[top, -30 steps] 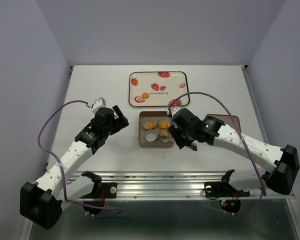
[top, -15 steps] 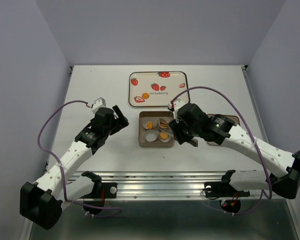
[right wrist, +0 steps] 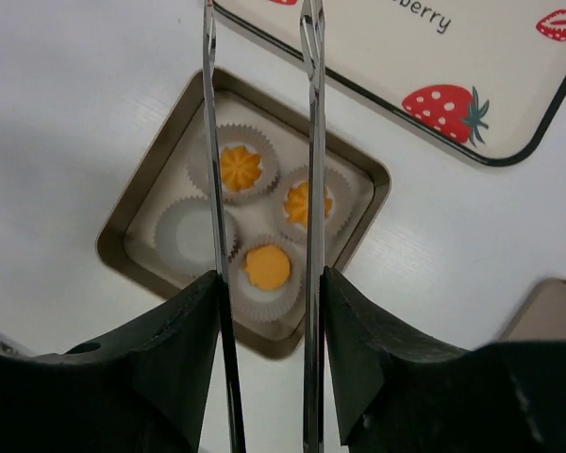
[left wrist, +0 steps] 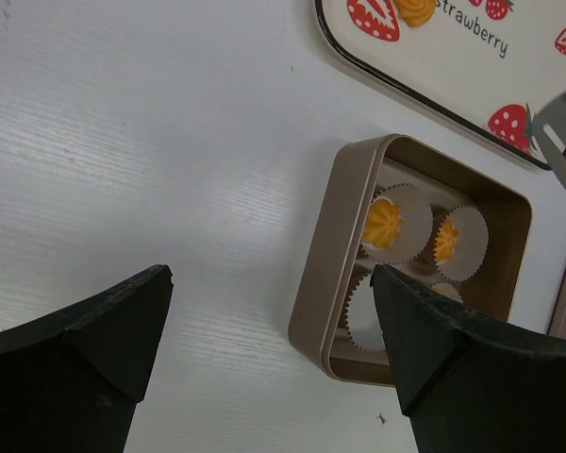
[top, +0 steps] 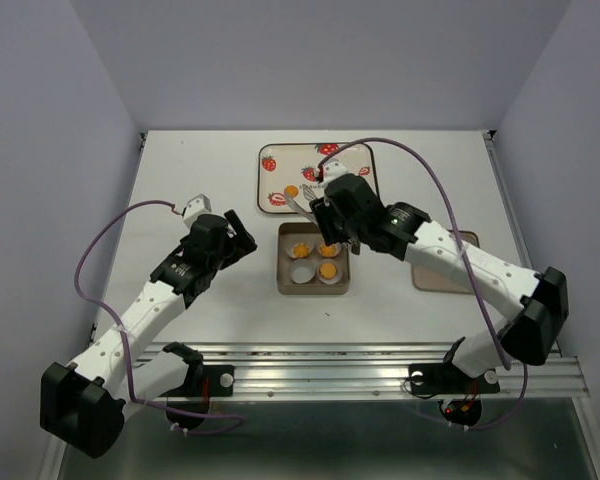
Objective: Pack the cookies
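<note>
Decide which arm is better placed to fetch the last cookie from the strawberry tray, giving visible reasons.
Right. The right gripper holds tongs reaching the tray's near edge, close to the cookie. The left gripper is open and empty, left of the box, farther away.

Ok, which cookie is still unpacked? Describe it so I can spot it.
Find the strawberry-print tray at the far middle of the table. Near its left front corner, just right of a printed strawberry, lies one small orange-yellow cookie. It is the only cookie on the tray; the other three sit in white paper cups inside the square tin.
</note>
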Available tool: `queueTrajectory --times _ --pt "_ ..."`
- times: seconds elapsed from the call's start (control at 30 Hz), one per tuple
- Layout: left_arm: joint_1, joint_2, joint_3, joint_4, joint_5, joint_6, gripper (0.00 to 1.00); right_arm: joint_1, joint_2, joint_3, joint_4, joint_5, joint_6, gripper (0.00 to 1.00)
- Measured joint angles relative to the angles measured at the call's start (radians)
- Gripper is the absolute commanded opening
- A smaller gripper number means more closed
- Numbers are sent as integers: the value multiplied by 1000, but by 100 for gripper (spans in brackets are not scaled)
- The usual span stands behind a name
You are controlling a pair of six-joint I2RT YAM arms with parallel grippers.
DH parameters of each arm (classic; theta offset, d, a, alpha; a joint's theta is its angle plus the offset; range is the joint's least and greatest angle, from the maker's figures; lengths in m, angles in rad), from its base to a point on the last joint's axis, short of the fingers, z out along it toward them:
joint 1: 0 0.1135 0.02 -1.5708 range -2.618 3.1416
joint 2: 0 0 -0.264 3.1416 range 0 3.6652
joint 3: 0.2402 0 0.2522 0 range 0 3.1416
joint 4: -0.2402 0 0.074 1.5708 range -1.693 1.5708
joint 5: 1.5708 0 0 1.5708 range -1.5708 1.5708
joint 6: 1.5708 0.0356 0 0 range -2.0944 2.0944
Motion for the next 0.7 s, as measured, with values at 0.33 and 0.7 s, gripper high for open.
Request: queueTrajectory --times 0.33,0.7 --pt "-1 -11 0 -24 -20 -4 99 -108 321 196 104 -44 -17 57" --pt "0 -32 0 -58 -53 -11 99 -135 557 334 117 -60 -50 61"
